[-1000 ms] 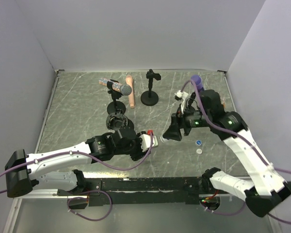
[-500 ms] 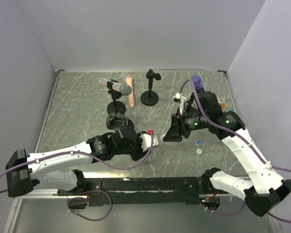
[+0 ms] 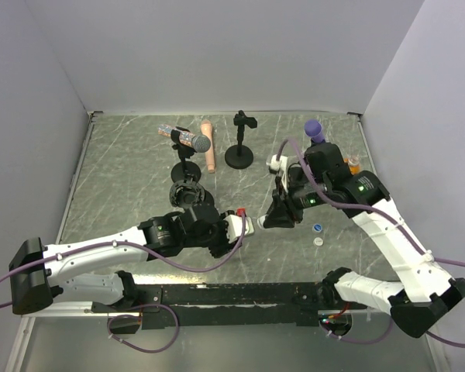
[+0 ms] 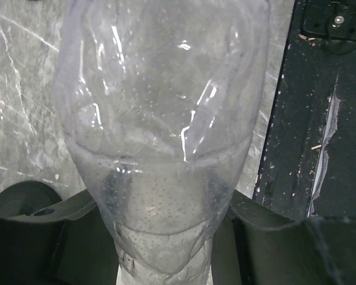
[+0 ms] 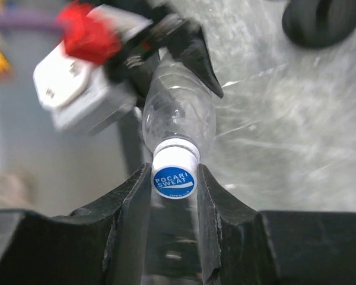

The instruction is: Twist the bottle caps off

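Bottle [image 4: 160, 119] is held sideways in your left jaws so it cannot spin; right jaws are closed on its blue cap [image 5: 174, 180], apparently touching both sides, ready for twisting.

Robotics laboratory test cell. A grey marbled table [image 3: 124, 178] is enclosed by plain white panels [image 3: 217, 54] at 9, 12 and 3 o'clock; a black mounting rail [image 3: 240, 295] spans 6 o'clock.

Grey marbled table [image 3: 124, 178] bears blue cap [image 3: 317, 228], white cap [image 3: 318, 241]; black stand [image 3: 239, 157]; peach tube [image 3: 208, 147].
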Action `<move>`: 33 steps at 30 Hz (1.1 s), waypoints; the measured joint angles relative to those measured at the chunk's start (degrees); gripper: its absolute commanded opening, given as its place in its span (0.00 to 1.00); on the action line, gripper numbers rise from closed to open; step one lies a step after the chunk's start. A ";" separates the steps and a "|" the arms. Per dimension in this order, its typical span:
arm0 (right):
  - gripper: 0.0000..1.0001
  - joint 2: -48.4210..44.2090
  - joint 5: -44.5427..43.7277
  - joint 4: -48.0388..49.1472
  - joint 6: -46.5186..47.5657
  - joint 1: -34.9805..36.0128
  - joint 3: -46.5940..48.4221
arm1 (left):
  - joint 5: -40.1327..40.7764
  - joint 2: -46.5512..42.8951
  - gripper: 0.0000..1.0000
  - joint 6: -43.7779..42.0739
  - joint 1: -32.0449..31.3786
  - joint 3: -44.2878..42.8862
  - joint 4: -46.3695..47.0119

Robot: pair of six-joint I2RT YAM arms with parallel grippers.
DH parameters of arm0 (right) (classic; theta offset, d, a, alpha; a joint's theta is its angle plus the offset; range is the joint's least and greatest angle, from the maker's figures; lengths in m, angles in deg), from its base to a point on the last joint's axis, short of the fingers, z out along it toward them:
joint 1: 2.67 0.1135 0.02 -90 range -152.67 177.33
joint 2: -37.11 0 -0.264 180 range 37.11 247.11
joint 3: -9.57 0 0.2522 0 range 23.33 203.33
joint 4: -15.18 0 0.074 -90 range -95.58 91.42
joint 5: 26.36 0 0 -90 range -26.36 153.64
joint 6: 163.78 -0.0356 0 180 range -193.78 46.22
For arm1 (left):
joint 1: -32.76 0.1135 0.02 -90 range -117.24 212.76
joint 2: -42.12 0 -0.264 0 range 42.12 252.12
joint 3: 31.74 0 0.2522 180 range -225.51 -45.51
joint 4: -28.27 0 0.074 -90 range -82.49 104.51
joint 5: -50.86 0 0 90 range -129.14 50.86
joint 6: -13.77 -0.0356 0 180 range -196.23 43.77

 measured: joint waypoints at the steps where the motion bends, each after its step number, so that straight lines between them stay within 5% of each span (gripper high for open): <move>1: 0.04 0.00 0.20 -0.83 4.39 0.46 0.50 | -0.17 0.02 0.24 -0.17 -0.04 -0.13 -0.04; 6: 0.04 -2.64 -1.49 -3.54 33.79 5.55 0.13 | -1.20 0.55 0.24 -1.46 -0.13 -0.63 -1.07; 11: 0.06 -12.76 -7.06 1.29 62.16 10.21 -11.65 | -1.90 2.78 0.24 -2.69 -0.28 -1.14 -3.34; 13: 0.11 -16.13 -8.48 4.33 70.73 10.78 -16.61 | -1.73 3.52 0.24 -2.73 -0.31 -1.16 -3.74; 15: 0.34 -17.99 -9.11 5.49 74.97 11.04 -18.62 | -1.66 3.80 0.24 -2.71 -0.28 -1.16 -3.89; 18: 0.57 -17.07 -9.51 5.66 74.62 11.15 -17.46 | -1.53 3.76 0.24 -2.40 -0.15 -1.31 -3.67; 21: 0.65 -15.69 -9.11 5.42 69.16 11.15 -14.56 | -1.46 3.74 0.24 -1.79 0.02 -1.33 -2.29; 33: 0.65 -19.19 -9.18 10.99 44.02 11.15 -14.36 | -1.73 3.74 0.24 -1.22 0.04 -1.33 -0.04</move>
